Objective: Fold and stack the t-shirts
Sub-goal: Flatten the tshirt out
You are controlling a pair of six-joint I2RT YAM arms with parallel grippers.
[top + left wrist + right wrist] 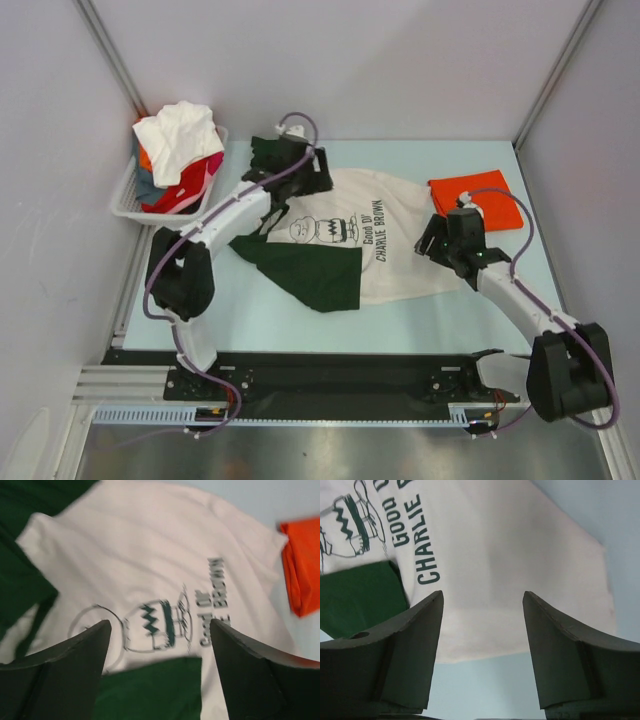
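Because the cloth is soft, light and limp, each shirt will likely sag and crease unless it is taken by a hem or shoulder corner rather than mid-panel. At the left, the basket (128,200) holds a heap of unfolded shirts (180,135), white over red and pink. The left gripper (160,630) hovers, jaws apart and empty, over the cream shirt (395,250), which lies spread on the table (250,320) with one green sleeve (310,265) folded over its front. The right gripper (482,597) hangs above its hem, jaws apart. The orange shirt (480,200) lies folded at far right.
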